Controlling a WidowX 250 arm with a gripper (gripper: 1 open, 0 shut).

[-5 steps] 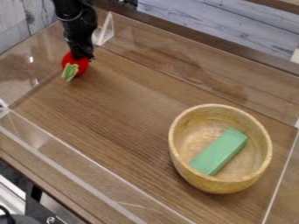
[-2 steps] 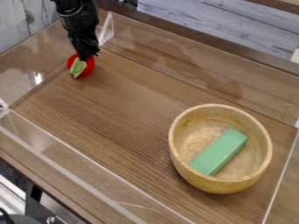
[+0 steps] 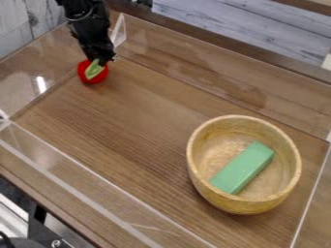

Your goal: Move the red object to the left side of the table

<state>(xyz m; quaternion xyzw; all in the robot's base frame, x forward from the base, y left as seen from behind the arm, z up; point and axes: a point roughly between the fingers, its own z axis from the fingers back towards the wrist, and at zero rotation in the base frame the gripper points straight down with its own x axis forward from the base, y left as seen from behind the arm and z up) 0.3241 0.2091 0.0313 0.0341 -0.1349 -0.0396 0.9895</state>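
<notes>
jaws: the black gripper [image 3: 97, 60] is seen clamped tight on the red object [image 3: 93, 71], pointed steeply down
where the thing sits: upper left of the frame, right under the fingertips, low against the table [image 3: 142, 136], near the far clear wall
vs a second ago: the red object has been nudged a bit right in the frame, and the green leafy end has been turned around
looks: small, rounded, strawberry-ish, red with a light-green bit
also spotted: wooden bowl [image 3: 204, 180] at lower right, green block [image 3: 242, 168] lying inside it
</notes>
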